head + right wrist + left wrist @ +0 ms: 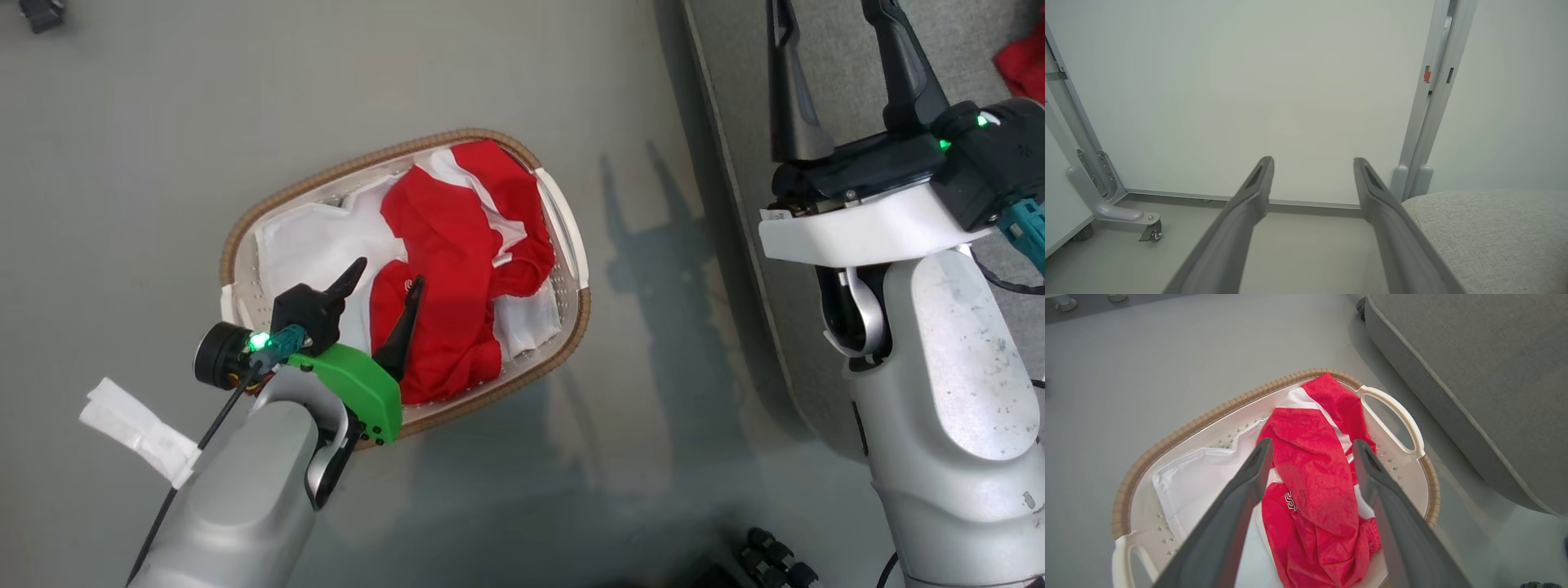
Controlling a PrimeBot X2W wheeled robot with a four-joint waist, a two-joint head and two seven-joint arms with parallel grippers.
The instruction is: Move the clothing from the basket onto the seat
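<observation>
Floor (408,82): grey; the white tag beside your left forearm is attached to the arm's cable. Seat (1474,375): grey upholstered cushion, standing near the basket's handle side but apart from it, floor between them. A red patch (1024,61) lies on it at the head view's upper right edge; too little shows to say it is a garment. Basket (343,167): on the floor, upright, holding a white liner sheet (314,241) and the clothing (457,245), a crumpled red-and-white piece heaped toward the seat-side handle (1396,416) and overlapping the sheet.

Left end effector (1311,442): jaws spread wide, empty, poised above the red heap with both fingers (1241,490) straddling it; contact not evident. Right end effector (1312,160): jaws likewise spread, empty, raised beside the seat's corner, facing a wall panel (1249,81).

Risks, in my judgement: if you close low, you may pinch the sheet with the garment and drag both out. A finger set too far over could catch the handle or the perforated wall and tip the basket. A shallow pinch on loose folds may slip, dropping the piece on the floor gap short of the seat.
</observation>
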